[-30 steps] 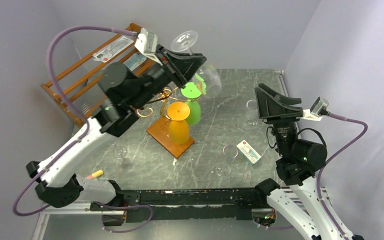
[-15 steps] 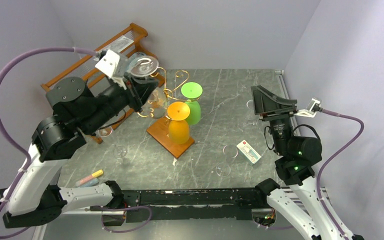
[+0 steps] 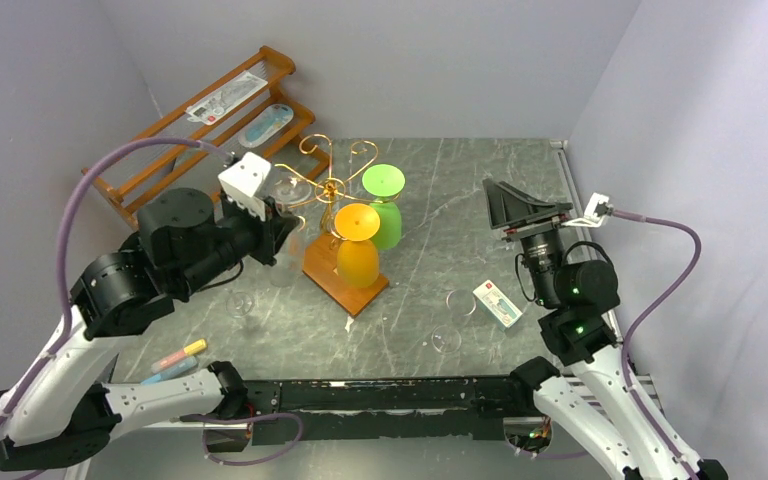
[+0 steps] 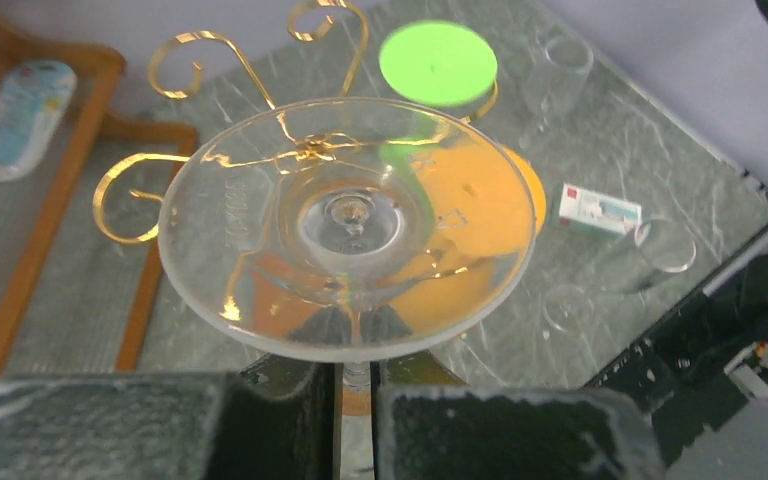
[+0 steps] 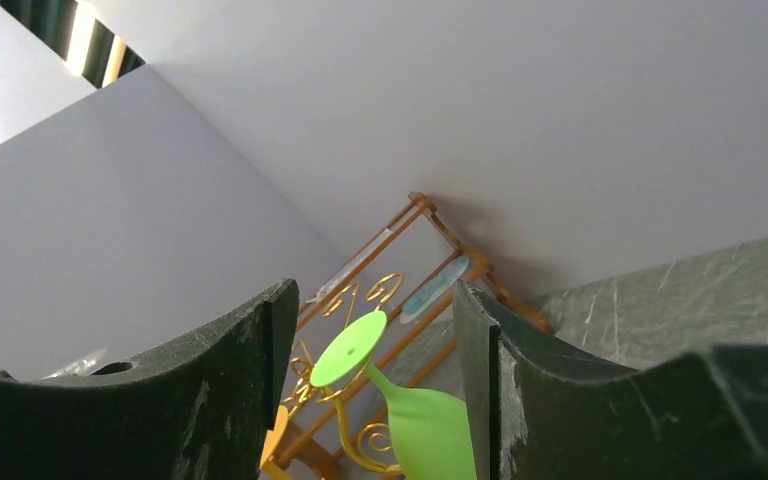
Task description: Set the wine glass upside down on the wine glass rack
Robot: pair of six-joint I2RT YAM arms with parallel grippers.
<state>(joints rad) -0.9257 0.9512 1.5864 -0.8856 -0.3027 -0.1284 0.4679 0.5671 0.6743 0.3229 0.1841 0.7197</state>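
Observation:
The clear wine glass point(image 3: 290, 188) hangs upside down in my left gripper point(image 3: 276, 228), just left of the wine glass rack point(image 3: 332, 186). In the left wrist view its round foot point(image 4: 348, 225) faces the camera and its stem sits between my shut fingers point(image 4: 270, 420). The gold scroll arms point(image 4: 200, 45) lie behind the foot. A green glass point(image 3: 385, 205) and an orange glass point(image 3: 357, 245) hang upside down on the rack, over its wooden base point(image 3: 332, 283). My right gripper point(image 3: 525, 205) is open and empty, raised at the right, facing the green glass point(image 5: 420, 425).
The stepped wooden shelf point(image 3: 210, 130) stands at the back left. Clear glasses lie on the table at the left point(image 3: 241, 303) and the front right point(image 3: 460, 302), point(image 3: 445, 340). A small box point(image 3: 497, 303) lies near the right arm. Markers point(image 3: 180, 355) lie at the front left.
My left arm swung the clear glass from high behind the rack round to the left and lowered it beside the rack's left side. My right gripper shifted slightly left.

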